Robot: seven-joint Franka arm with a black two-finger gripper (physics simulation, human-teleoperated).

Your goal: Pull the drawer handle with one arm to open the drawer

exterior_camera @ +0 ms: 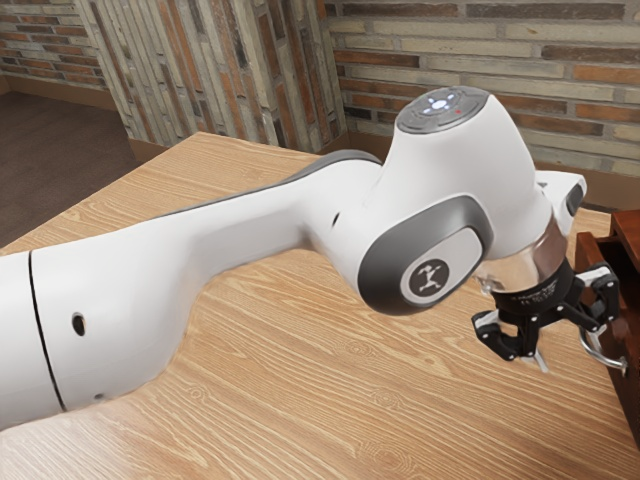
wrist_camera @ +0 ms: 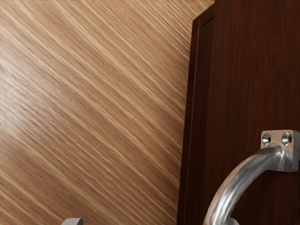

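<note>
Steel handle [wrist_camera: 236,180] bowed outward, lengthwise along drawer front [wrist_camera: 248,70]

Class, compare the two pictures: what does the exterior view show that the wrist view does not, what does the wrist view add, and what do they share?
Exterior view: the white arm, its black gripper and a brick wall behind the table. Wrist view: a mounting plate with two screw holes. Shared: the light wooden table, the dark drawer and its metal handle.
</note>
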